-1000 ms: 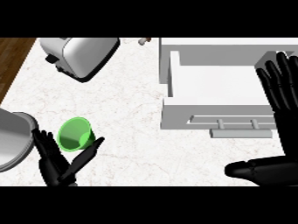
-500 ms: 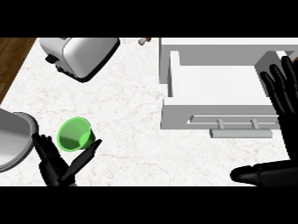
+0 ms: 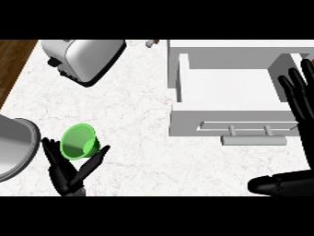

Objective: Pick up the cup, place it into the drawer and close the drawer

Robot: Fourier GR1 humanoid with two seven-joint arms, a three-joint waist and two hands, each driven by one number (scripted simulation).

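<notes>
Black fingers (image 3: 57, 152) of the left hand (image 3: 69, 171) had spread slightly, cradling the green cup (image 3: 78, 142) (seemingly unclamped) near the counter's (image 3: 139, 115) left edge. Right hand (image 3: 310, 99) rested open beside the open drawer (image 3: 230, 87), awaiting the cup.

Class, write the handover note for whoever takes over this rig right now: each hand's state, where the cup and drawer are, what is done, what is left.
Left hand: at the view's lower left, fingers open around the green cup, touching it but not closed on it.
Right hand: open, fingers up, resting at the right edge beside the drawer.
Cup: standing upright on the counter, left of the drawer.
Drawer: pulled open, nothing visible inside.
Done: drawer is open; left hand is at the cup.
Left: grasp and lift the cup, place it in the drawer, close the drawer.
</notes>
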